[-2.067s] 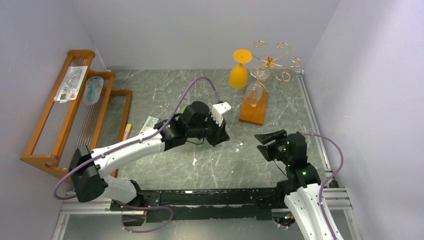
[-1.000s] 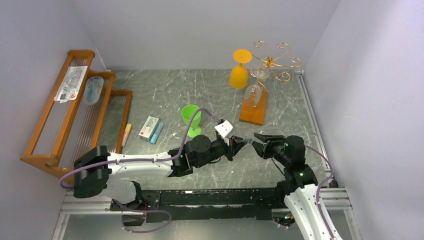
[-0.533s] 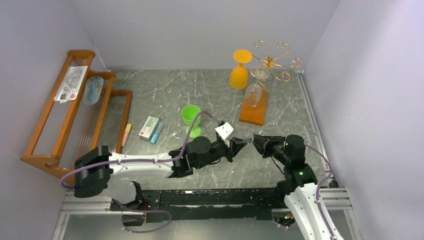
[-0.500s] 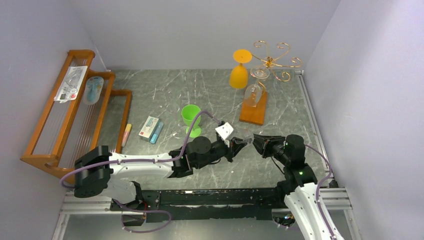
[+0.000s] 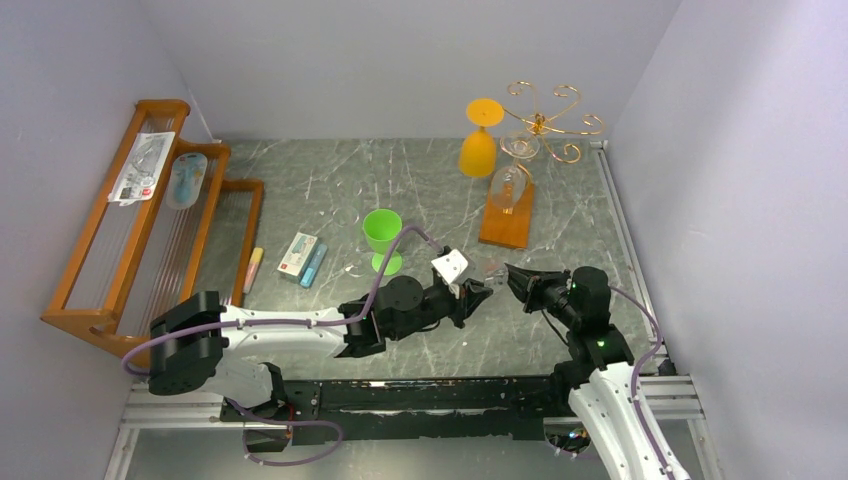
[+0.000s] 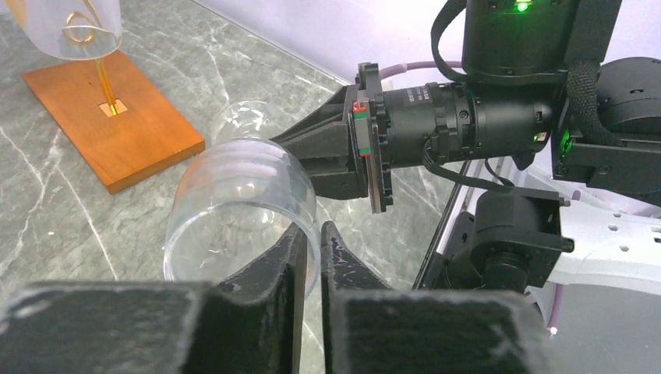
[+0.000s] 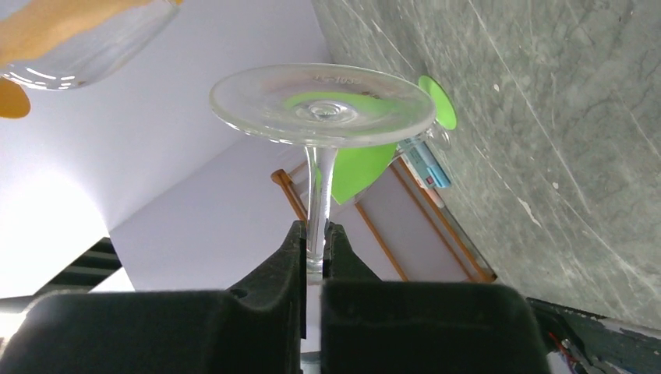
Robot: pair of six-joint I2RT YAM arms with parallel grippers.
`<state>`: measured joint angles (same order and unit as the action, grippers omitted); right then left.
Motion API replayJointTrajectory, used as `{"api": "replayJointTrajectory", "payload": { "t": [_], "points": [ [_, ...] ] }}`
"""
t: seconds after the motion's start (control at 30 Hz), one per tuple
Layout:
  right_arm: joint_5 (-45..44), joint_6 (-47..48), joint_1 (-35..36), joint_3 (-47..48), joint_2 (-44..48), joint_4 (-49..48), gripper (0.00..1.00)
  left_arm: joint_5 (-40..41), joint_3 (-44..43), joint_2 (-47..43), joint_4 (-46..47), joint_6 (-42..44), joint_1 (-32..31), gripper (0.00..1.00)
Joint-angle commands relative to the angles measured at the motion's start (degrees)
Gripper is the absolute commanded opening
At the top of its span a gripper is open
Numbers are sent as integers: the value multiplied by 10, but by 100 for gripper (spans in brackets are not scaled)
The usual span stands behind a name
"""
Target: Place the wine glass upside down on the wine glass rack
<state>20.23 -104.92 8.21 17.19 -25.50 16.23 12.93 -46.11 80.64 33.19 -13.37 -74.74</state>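
Clear glass hardly shows from above, so we read the wine glass (image 6: 234, 195) from the wrists. One wrist view shows our left hand (image 6: 313, 231) pinched shut on the bowl's rim. The other shows our right hand (image 7: 314, 231) closed on the stem below the foot. It lies sideways between both hands over the surface (image 5: 330, 190), on the near side of the wine glass rack (image 5: 545, 125).

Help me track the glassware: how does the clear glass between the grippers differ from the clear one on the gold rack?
The held wine glass lies sideways, the left gripper pinching its bowl and the right gripper shut on its stem. The hanging glass hangs bowl-down from the wine glass rack, and no gripper touches it. The held wine glass is near the arms; the hanging glass is farther back. Both are clear and stemmed.
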Motion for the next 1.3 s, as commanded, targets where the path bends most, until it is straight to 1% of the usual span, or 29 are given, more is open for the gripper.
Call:
{"api": "replayJointTrajectory", "payload": {
  "t": [0.0,0.07,0.13,0.2,0.3,0.4,0.5,0.63,0.7,0.83,0.97,1.1,1.27],
  "points": [
    [-16,53,2,8,3,-2,0,18,0,-7,27,-24,-5,28],
    [-56,102,2,18,-1,-1,0,34,2,-15,4,-44,-5,43],
    [-100,171,2,26,-7,-12,0,46,8,-29,-14,-57,-5,58],
    [-134,255,2,34,-18,-32,0,53,18,-46,-35,-72,-5,69],
    [-155,370,1,52,-42,-73,0,59,29,-81,-64,-91,-4,78],
    [-141,496,2,69,-62,-128,0,46,34,-114,-91,-103,3,84],
    [-104,614,2,75,-54,-187,0,-2,9,-135,-133,-115,27,87],
    [-60,733,2,72,-24,-243,0,-82,-66,-134,-209,-127,68,88],
    [-32,792,2,73,-18,-258,0,-120,-95,-128,-226,-132,88,89],
    [25,856,2,94,-19,-256,0,-196,-139,-109,-248,-160,134,89],
    [67,902,1,122,-16,-242,0,-269,-146,-94,-225,-190,176,89],
    [34,949,2,148,-16,-214,0,-295,-155,-86,-229,-205,201,88],
    [-107,961,2,175,-24,-215,0,-308,-169,-84,-256,-207,231,88]
  ]
}}
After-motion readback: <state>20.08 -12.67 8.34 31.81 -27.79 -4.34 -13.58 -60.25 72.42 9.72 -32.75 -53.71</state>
